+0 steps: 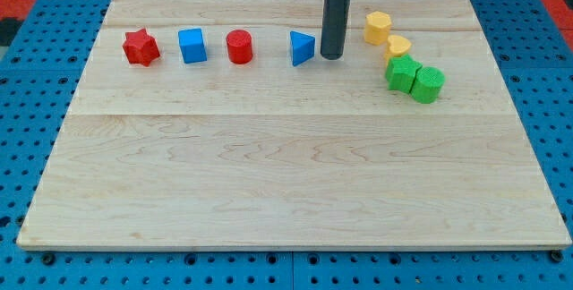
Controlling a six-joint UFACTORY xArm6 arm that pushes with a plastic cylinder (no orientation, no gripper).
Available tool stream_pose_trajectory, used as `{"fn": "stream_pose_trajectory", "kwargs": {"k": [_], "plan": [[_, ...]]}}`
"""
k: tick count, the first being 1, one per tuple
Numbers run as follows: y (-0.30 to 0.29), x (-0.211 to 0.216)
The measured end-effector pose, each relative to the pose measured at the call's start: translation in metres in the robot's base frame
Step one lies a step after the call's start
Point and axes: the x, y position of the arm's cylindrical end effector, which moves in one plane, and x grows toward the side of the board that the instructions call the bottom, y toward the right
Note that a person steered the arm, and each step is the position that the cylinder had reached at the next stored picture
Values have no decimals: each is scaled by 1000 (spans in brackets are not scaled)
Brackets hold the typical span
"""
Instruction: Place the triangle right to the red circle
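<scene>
While my tip (pixel 331 56) stands on the wooden board (pixel 286 174), the blue triangle (pixel 302 47) sits just beside it, on the view's left.

My tip is a plain rod end with no jaws to open or shut, and I cannot tell if it touches the triangle. Past the triangle, farther to the view's left of my tip, stand the red circle (pixel 239 46), then the blue cube (pixel 192 45), then the red star (pixel 141 47), all in one row. Nothing lies between the triangle and the red circle. To the view's right of my tip sit two yellow blocks (pixel 378 27) (pixel 398 46) and two green blocks (pixel 401 72) (pixel 427 84), bunched close together. The triangle's flat side faces the red circle, and its point aims at my tip, so it runs long up and down the view.
</scene>
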Motion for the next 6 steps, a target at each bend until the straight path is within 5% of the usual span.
{"fn": "stream_pose_trajectory", "kwargs": {"k": [6], "plan": [[-22, 6]]}}
